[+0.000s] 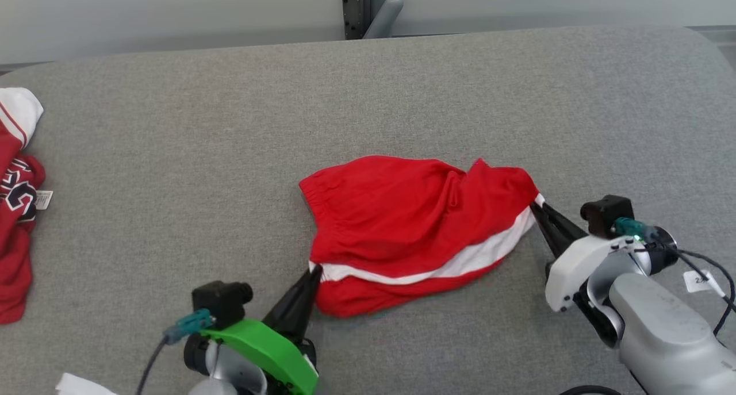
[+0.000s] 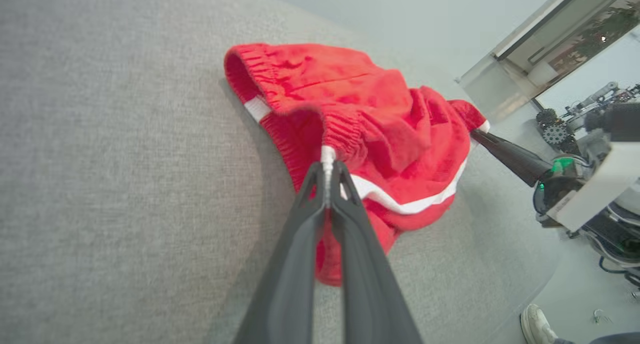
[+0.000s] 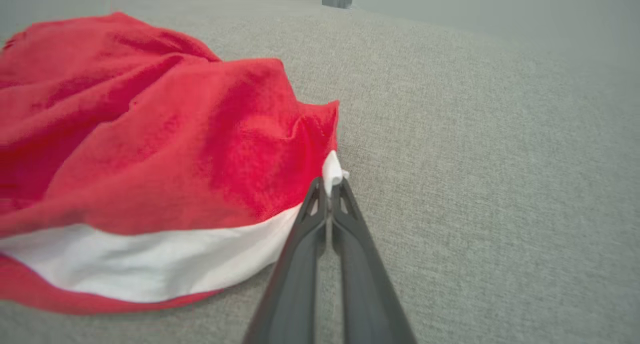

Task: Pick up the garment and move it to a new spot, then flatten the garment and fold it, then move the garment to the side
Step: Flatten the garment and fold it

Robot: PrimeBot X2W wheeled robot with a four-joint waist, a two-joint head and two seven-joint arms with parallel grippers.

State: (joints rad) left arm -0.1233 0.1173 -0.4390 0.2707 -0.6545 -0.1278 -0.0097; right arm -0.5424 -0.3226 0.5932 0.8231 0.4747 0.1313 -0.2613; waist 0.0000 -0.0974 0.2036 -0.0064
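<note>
Now, head view: your garment (image 1: 414, 228), red shorts with a white stripe (image 1: 460, 263), lies bunched near the middle of the grey padded surface (image 1: 230, 125). You have the left gripper (image 1: 315, 270) pinched tight on the stripe's near-left end. The right gripper (image 1: 537, 207) is pinched tight on the stripe's right end, at the hem corner. A second red garment (image 1: 14, 222) lies at the surface's far left edge, well apart. A grey post (image 1: 368, 7) stands behind the surface.

Left wrist view: your left fingers press together on a white bit of cloth beside the elastic waistband (image 2: 250, 68). The cloth rests crumpled on the surface. The right gripper's dark fingers meet the far corner. A shoe (image 2: 537, 324) shows at lower right.

Right wrist view: your right fingers are closed, and a white nub of stripe pokes past the tips. Red cloth mounds to the left of the fingers.
</note>
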